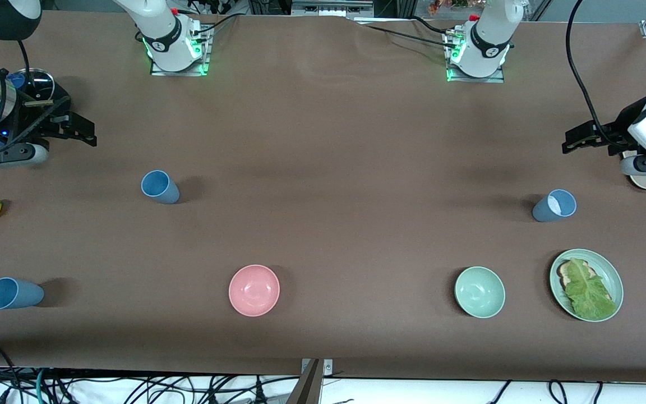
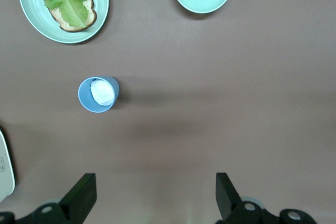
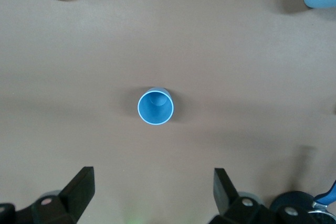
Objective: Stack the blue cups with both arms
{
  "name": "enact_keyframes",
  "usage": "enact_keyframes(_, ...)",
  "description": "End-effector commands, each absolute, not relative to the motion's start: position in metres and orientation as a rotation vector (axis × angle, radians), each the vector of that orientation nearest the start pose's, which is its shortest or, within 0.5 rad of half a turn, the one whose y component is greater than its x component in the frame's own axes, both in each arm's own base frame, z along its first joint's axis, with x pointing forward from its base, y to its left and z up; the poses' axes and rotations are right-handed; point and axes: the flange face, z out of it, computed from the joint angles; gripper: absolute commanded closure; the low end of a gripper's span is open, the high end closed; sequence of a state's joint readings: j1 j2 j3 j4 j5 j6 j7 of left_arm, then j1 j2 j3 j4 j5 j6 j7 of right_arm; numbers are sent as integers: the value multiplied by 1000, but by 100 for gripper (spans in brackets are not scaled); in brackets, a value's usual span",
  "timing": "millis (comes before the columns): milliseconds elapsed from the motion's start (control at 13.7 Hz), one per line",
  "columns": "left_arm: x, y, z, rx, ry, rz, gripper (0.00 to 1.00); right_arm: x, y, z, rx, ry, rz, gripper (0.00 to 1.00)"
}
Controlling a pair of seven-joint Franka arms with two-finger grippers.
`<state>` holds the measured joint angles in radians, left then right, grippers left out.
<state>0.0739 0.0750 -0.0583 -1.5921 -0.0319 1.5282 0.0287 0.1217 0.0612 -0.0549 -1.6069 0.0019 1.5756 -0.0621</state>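
Left gripper (image 1: 571, 141) and right gripper (image 1: 88, 133), both spread, arms partly cropped.

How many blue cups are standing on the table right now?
3: one blue cup before the right gripper, a second cup nearer the camera at that end, and a whitish-lined cup beside the green plate.

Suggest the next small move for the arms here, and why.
Probably lower the right gripper onto the blue cup below it. Its fingers are open and empty, and that cup stands upright and alone on the table. The left gripper, also open, hangs over the table beside the grey-blue cup and could descend likewise.
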Motion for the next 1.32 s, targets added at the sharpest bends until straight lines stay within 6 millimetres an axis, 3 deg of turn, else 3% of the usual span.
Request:
enact_keyframes(0, 569, 5, 575, -3156, 36, 222, 0, 566, 46, 585, -3117, -220, 180, 0)
enact_keyframes(731, 567, 2, 573, -3146, 44, 236, 0, 564, 49, 590, -3105, -246, 186, 0)
enact_keyframes(1242, 555, -25, 584, -3147, 91, 293, 0, 560, 53, 592, -3102, -261, 206, 0)
